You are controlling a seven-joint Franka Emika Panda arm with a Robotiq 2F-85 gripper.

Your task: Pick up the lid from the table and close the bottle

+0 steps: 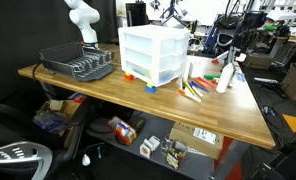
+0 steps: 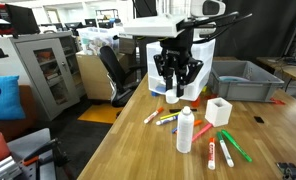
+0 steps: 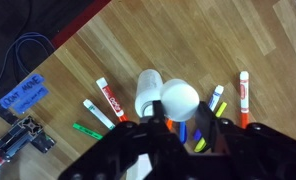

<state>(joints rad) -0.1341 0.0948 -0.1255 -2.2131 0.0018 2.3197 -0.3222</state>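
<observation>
My gripper (image 2: 175, 88) hangs above the table, shut on the lid (image 3: 180, 96), a small round white cap between my two black fingers (image 3: 180, 110). In the wrist view the lid hides part of what lies below. The bottle (image 2: 185, 130) is slim, white and upright among the markers, below and a little in front of my gripper. From the wrist it shows from above (image 3: 146, 92), just left of the lid, so the lid is beside its top, not on it. The bottle also shows in an exterior view (image 1: 224, 76).
Several coloured markers (image 2: 228, 150) lie around the bottle, also in the wrist view (image 3: 110, 98). A small white open box (image 2: 218, 110) stands near. A white drawer unit (image 1: 154, 52) and a dark dish rack (image 1: 78, 63) stand farther along the wooden table (image 1: 108, 95).
</observation>
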